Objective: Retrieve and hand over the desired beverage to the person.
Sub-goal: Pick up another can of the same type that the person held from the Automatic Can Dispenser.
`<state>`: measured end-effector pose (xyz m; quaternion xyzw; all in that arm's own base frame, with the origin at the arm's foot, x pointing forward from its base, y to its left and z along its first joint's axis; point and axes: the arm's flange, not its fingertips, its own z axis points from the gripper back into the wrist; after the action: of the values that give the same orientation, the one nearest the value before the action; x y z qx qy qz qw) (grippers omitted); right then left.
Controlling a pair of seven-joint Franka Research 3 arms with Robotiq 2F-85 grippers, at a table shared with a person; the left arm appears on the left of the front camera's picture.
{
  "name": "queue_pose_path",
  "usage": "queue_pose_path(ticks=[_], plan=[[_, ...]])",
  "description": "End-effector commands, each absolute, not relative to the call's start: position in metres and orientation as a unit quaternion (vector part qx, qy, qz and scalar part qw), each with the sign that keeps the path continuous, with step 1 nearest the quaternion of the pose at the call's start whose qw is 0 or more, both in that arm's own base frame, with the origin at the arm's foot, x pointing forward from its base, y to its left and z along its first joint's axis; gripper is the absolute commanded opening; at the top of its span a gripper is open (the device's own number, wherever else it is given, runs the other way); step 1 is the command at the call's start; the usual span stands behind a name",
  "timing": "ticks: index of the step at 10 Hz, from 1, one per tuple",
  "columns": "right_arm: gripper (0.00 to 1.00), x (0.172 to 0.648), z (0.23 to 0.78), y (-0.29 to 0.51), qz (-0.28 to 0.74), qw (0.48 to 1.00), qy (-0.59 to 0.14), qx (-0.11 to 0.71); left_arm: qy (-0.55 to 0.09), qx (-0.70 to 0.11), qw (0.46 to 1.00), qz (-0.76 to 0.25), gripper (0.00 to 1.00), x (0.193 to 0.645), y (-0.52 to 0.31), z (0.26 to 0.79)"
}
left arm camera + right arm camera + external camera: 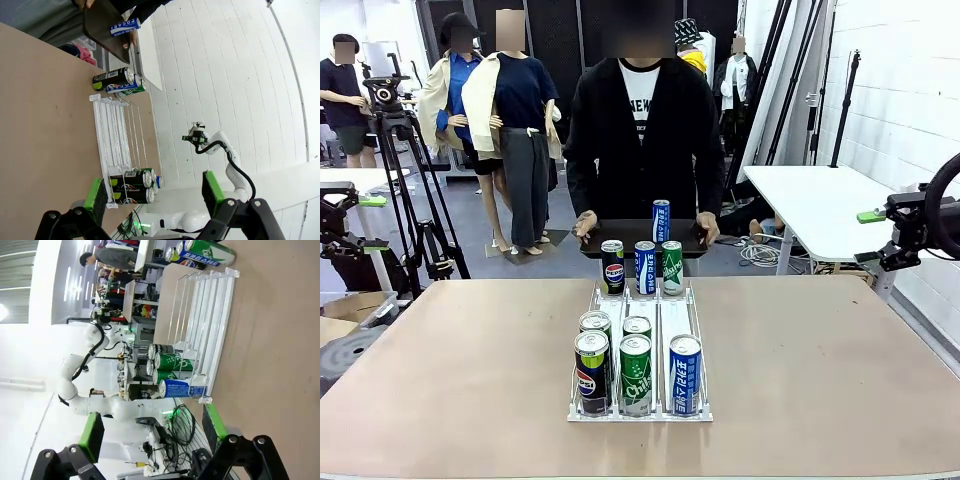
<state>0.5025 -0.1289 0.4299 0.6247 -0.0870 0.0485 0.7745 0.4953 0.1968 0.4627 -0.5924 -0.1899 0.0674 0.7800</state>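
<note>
Soda cans line rack; tray carries blue can.

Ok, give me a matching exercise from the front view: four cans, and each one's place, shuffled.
Cans:
1 nearest Pepsi can
2 nearest green can
3 nearest blue can
4 lone blue can

Places:
A on the tray held by the person
B right lane of the rack
C left lane
D middle lane

Pairs: 1-C, 2-D, 3-B, 4-A

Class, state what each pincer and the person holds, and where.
The left pincer and right pincer hold nothing; the person's hands grip a black tray by its ends.
</note>
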Motion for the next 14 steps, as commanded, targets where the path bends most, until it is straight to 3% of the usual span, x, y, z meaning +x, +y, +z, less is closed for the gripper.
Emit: queue_pose_path(ticks=[1, 14], plan=[[1.00, 0.504, 0.447, -0.123, 0.068, 0.759, -0.107, 0.639, -0.190, -0.592, 0.780, 0.067, 1.00, 0.495, 0.196, 0.465], [1.00, 0.503, 0.430, -0.129, 0.048, 0.774, -0.087, 0.625, -0.190, -0.592, 0.780, 0.067, 1.00, 0.495, 0.196, 0.465]])
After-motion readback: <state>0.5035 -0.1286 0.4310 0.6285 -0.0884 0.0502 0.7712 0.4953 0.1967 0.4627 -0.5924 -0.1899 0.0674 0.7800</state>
